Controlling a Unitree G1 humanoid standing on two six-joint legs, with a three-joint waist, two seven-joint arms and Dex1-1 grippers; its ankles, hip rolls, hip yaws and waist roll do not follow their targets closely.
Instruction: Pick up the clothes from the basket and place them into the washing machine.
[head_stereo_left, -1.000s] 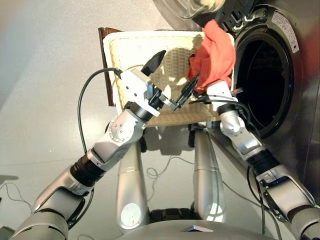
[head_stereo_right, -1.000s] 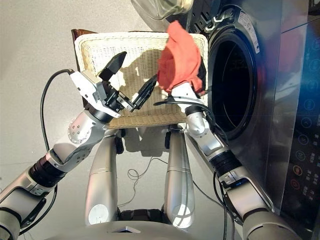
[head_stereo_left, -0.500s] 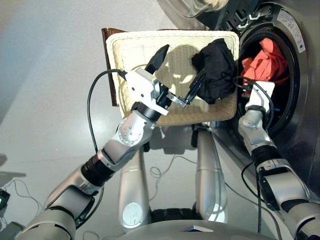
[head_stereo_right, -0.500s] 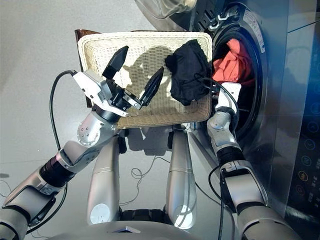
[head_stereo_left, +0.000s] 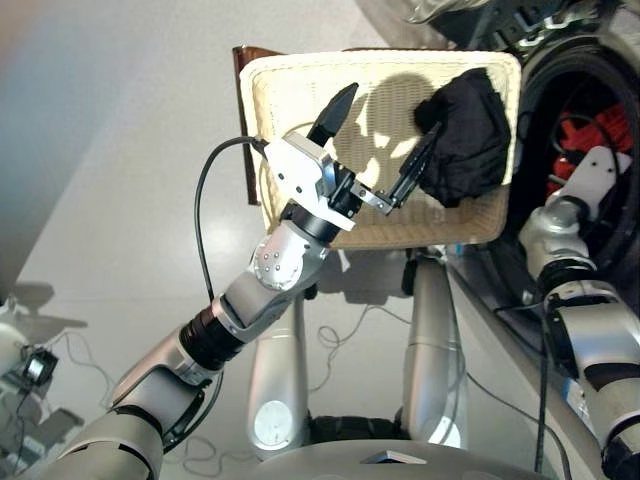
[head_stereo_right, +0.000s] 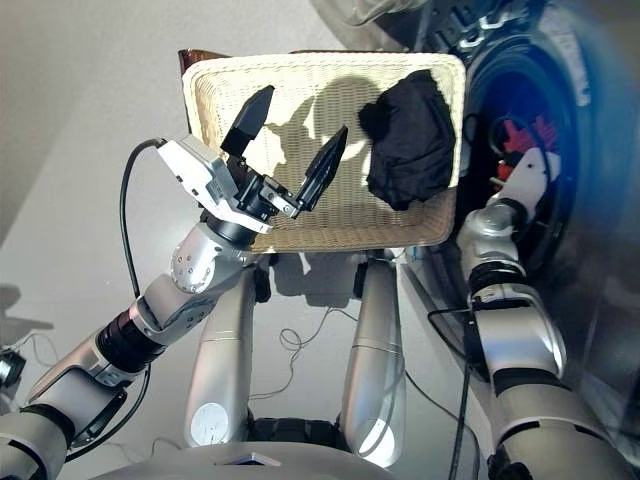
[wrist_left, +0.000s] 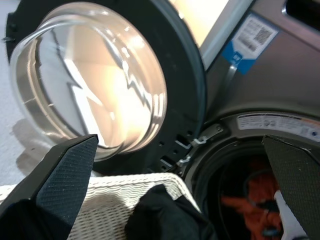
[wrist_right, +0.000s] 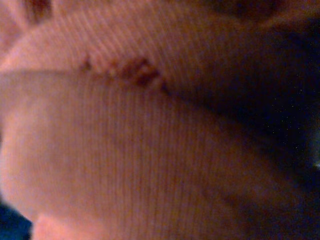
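A: Clothes check — black garment lies in the basket, far-right corner, next to the washing machine. Orange-red garment is inside the drum. Navy one I can't spot anywhere.

B: Your grippers?

A: Left gripper hangs over the basket, both fingers spread wide, nothing btwn them; one fingertip just beside the black cloth. Right arm reaches into the drum mouth, so the right gripper's hidden there — can't tell if it's holding or let go.

B: So how to finish this step well?

A: My guess: get the orange-red piece deep enough that nothing drapes over the door seal, let go fully, then pull the arm straight out w/o snagging cloth on the wrist. Soft fabric tends to cling & trail back out.

B: What do the views add?

A: Right wrist view is nothing but ribbed orange-red fabric, v. close — so cloth is right at that gripper, which the head views don't show. Left wrist view shows the glass porthole door swung open beyond the basket, plus orange-red inside the drum; head views crop most of the door.
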